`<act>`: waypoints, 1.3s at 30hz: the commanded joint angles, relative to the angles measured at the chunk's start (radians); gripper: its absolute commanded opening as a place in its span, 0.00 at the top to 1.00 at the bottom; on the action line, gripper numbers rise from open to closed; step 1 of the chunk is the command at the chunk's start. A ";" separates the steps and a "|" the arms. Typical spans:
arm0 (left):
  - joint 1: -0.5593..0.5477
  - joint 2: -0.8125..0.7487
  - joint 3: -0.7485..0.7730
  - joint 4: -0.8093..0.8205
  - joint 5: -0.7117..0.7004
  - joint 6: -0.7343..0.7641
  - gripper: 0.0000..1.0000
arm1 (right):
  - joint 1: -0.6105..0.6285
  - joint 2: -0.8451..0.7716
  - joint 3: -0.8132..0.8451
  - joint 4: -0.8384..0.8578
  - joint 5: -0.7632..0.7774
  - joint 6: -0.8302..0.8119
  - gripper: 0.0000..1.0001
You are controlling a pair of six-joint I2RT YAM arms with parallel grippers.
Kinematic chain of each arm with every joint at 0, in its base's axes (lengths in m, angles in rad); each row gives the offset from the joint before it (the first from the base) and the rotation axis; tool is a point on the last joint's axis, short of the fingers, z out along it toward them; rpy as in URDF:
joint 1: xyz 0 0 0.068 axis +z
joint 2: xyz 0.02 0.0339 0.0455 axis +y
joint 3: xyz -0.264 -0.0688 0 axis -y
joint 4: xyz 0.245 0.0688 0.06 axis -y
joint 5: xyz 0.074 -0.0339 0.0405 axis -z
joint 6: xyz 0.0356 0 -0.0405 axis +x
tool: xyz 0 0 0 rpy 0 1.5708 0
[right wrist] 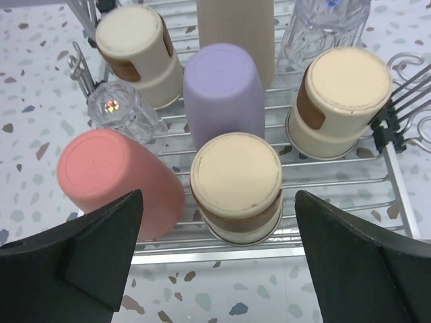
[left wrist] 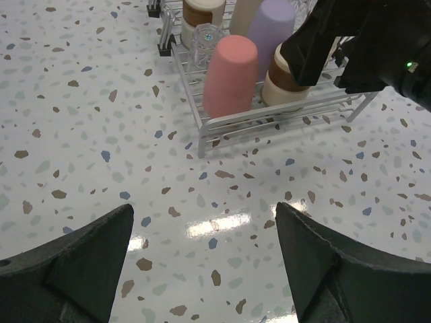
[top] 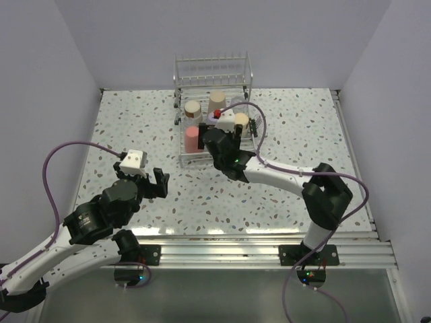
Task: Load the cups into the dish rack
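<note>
The silver wire dish rack (top: 212, 64) stands at the table's far middle, also in the right wrist view (right wrist: 397, 195) and left wrist view (left wrist: 222, 122). Upside down in it are a coral-pink cup (right wrist: 118, 178), a lavender cup (right wrist: 222, 94), a tall beige cup (right wrist: 236, 27), three brown-banded cream cups (right wrist: 236, 176), (right wrist: 345, 87), (right wrist: 135, 37) and two clear cups (right wrist: 124, 114), (right wrist: 323, 20). My right gripper (right wrist: 219, 202) is open and empty, hovering over the rack's front edge, with the front brown-banded cup between its spread fingers, untouched. My left gripper (left wrist: 203, 208) is open and empty over bare table.
The speckled table (top: 289, 134) is walled at the back and sides. My right arm (left wrist: 363, 40) reaches across the rack's right front. A small cutlery basket (right wrist: 414, 74) hangs on the rack's right side. A metal rail (top: 256, 239) runs along the near edge.
</note>
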 commanded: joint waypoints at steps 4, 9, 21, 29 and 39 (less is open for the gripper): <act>0.008 -0.004 0.005 0.035 0.005 0.022 0.11 | 0.028 -0.235 -0.079 0.068 0.060 -0.071 0.02; 0.010 -0.004 0.003 0.038 0.009 0.024 0.11 | 0.036 -0.495 -0.293 0.132 -0.058 -0.111 0.02; 0.010 -0.013 0.000 0.045 0.026 0.031 0.11 | 0.036 -1.114 -0.808 0.116 -0.274 0.005 0.02; 0.010 -0.036 -0.008 0.051 0.041 0.034 0.11 | 0.036 -1.197 -0.998 0.148 -0.333 0.155 0.02; 0.010 -0.027 -0.008 0.048 0.037 0.031 0.11 | 0.036 -1.094 -1.009 0.205 -0.370 0.200 0.02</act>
